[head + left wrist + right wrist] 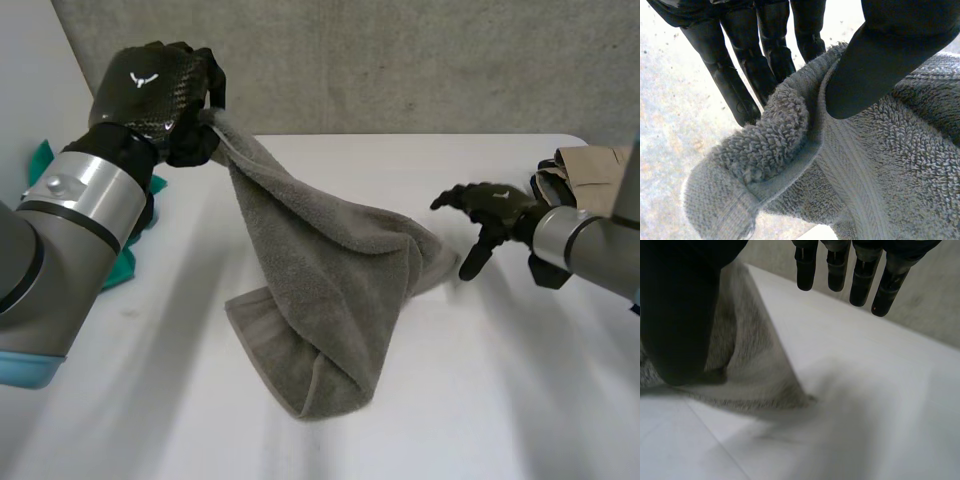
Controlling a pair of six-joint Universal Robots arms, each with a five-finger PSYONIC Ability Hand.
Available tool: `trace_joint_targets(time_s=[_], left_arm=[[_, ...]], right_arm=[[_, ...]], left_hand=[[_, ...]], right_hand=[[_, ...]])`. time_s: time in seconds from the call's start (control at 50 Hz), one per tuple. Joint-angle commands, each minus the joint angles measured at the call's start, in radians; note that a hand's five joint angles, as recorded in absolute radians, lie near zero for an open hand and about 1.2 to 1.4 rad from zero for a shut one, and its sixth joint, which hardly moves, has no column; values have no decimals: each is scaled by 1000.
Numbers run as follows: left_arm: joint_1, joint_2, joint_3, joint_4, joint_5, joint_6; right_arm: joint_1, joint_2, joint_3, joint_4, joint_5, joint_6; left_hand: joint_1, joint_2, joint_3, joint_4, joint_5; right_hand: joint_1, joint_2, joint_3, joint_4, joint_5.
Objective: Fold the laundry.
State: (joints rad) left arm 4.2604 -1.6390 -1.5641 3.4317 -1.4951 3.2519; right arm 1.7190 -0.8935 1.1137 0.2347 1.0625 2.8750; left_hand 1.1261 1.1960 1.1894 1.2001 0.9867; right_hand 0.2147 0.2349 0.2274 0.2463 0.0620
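Over the table's (520,400) far-left part, the left hand (155,95) is up in the air, clenched on one corner of the grey towel (330,270). L wrist view confirms the grasp: thumb presses the hemmed corner against the fingers (735,85) behind it, w/ the hem bunched and rolled over between them.

Towel pos: hangs from that pinch as a slanted sheet, running down and toward table centre. Upper part is off the surface, lower part lies on the table. One fold sags to the near side, a flatter hemmed edge pokes out on the left, and another corner trails out to the right.

Right hand (490,215) is released and holds nothing, w/ fingers (862,275) straight and spread, thumb apart. It hovers low over the table just beside the towel's right corner. R wrist view shows the towel edge lying on the table next to the thumb, fingertips clear of cloth. Can't tell if the thumb touches the towel.

Misc: teal cloth (40,160) sits behind the left arm at the table's left edge. Tan cloth (590,165) lies behind the right arm at the far-right corner. Both are well apart from the towel. Grey wall (400,60) stands behind the table.
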Motion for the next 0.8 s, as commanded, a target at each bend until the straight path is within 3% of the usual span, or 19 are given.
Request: trace_joint_targets(time_s=[0.02, 0.08, 0.1, 0.14, 0.3, 0.4, 0.52, 0.68, 0.8], left_arm=[[0, 38, -7, -3, 3, 0], [0, 27, -2, -5, 3, 0], [1, 24, -1, -5, 3, 0], [4, 13, 9, 0, 3, 8], [19, -151, 197, 46, 9, 144], [62, -303, 481, 150, 3, 245], [147, -432, 785, 296, -17, 282], [151, -458, 745, 345, -16, 279], [154, -455, 459, 359, 9, 279]], right_arm=[[19, 211, -159, 12, -52, 89], [30, 241, -201, 5, -52, 109], [33, 257, -230, -3, -47, 131], [37, 266, -259, -23, -39, 156], [63, 216, -380, -240, 94, 244], [85, 79, -381, -585, 262, 207], [94, -45, -313, -810, 307, 116], [88, -93, -229, -801, 307, 46], [87, -116, -75, -767, 271, 18]], left_hand=[[270, 200, 207, 196, 235], [270, 200, 207, 196, 235], [270, 200, 207, 196, 235], [270, 200, 207, 196, 235], [270, 200, 207, 196, 235], [270, 200, 207, 196, 235], [270, 200, 207, 196, 235], [270, 200, 207, 196, 235], [270, 200, 207, 196, 235]], right_hand=[[145, 125, 133, 114, 124], [518, 497, 505, 486, 496], [850, 830, 838, 819, 829], [1180, 1160, 1168, 1149, 1158], [1182, 1161, 1169, 1150, 1160], [1182, 1161, 1169, 1150, 1160], [1182, 1161, 1169, 1150, 1160], [1182, 1161, 1169, 1150, 1160], [1182, 1161, 1169, 1150, 1160]])
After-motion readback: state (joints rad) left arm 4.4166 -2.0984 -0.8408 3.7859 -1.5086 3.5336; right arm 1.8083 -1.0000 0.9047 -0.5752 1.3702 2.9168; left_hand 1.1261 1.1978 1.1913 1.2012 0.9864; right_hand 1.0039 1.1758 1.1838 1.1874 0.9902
